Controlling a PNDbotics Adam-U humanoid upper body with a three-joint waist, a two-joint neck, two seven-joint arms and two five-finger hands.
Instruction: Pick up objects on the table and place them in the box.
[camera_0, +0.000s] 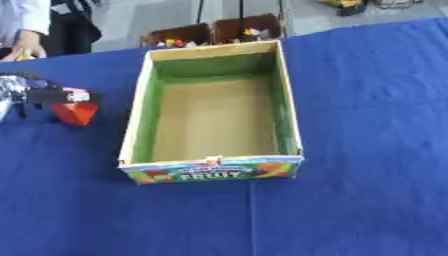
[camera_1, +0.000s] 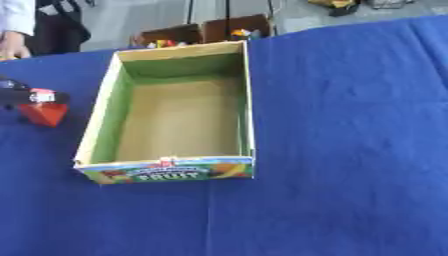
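Red block (camera_0: 76, 113) is what I am dealing with right now: it is sitting at the left of the scene, just to the left of the box (camera_0: 136, 120), roughly level with the middle of the box's left wall. My left robot hand (camera_0: 39, 95) is coming in from the left edge, and its dark fingers are curling over the top of the block, about to pinch it at a small red-and-white patch up there. Whether the block is resting on the blue desk (camera_0: 367, 150) or hanging a little above it, I cannot tell. My right robot hand is not showing in either view.

I am judging this to be the pick-up step, with the grasp and the carry not yet done, since the box is holding nothing I can see. The next move is calling for closing the fingers on the block, then a lift high enough to clear the box's left wall, a short carry to the right over the open middle, and then a release. Because the wall is standing right beside the block, I am thinking the lift should come before any sideways travel, or the block may knock the rim.

The block is looking wedge-shaped, wide at the top and narrowing to a point below, in a plain orange-red. The box is a shallow cardboard fruit tray with green inner walls, a tan floor and a printed near end. Two brown bins (camera_0: 214, 31) of small coloured bits are standing beyond its far end.
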